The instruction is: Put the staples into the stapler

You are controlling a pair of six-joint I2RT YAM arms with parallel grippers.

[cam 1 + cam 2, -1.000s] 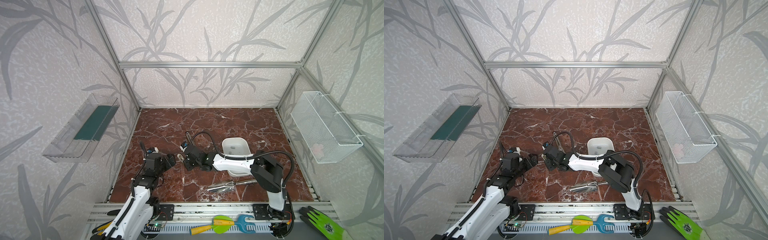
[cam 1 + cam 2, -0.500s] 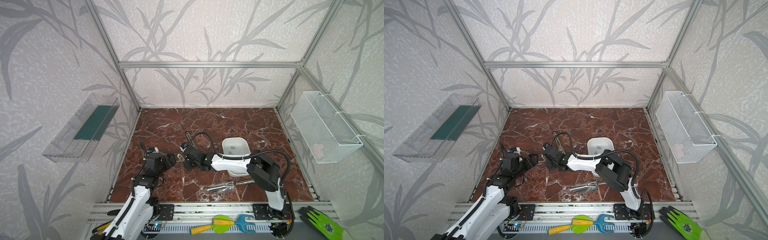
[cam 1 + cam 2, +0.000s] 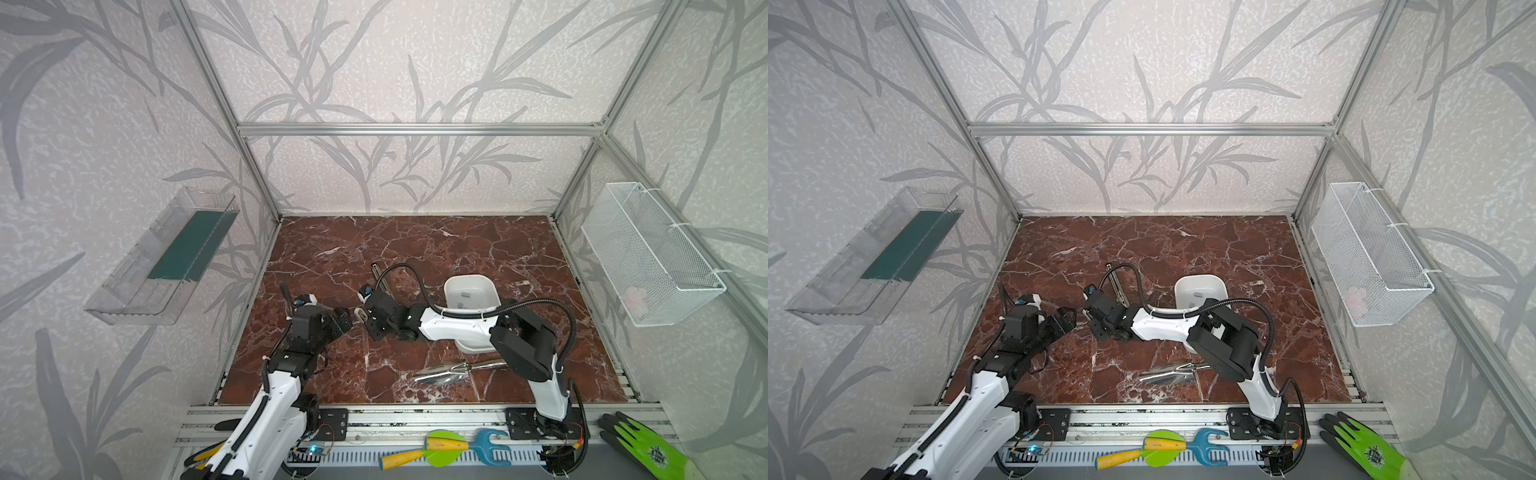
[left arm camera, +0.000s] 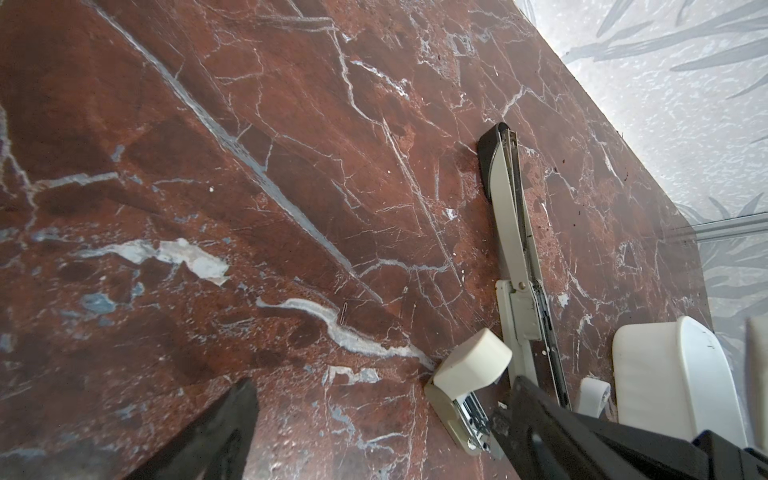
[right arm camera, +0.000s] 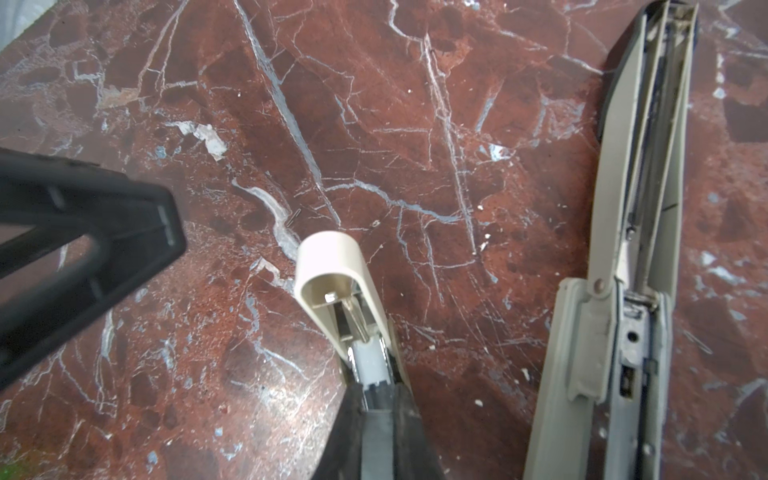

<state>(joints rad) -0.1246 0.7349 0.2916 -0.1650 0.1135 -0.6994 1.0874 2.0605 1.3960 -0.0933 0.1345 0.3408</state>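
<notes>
Your marble tabletop (image 3: 436,245): back quarter free up to wall (image 3: 415,178). L gripper (image 3: 343,320) wide; R gripper (image 5: 376,395) clamps small stapler (image 5: 332,266).

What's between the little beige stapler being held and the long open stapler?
Only bare marble tabletop with tiny white specks separates the small stapler and long stapler, seen in the right wrist view.

The red marble table (image 3: 415,245) carries a long beige stapler (image 4: 508,224) lying opened flat, a white tub (image 3: 478,286), a shiny metal trowel (image 3: 446,372) and one loose staple (image 4: 343,312).
</notes>
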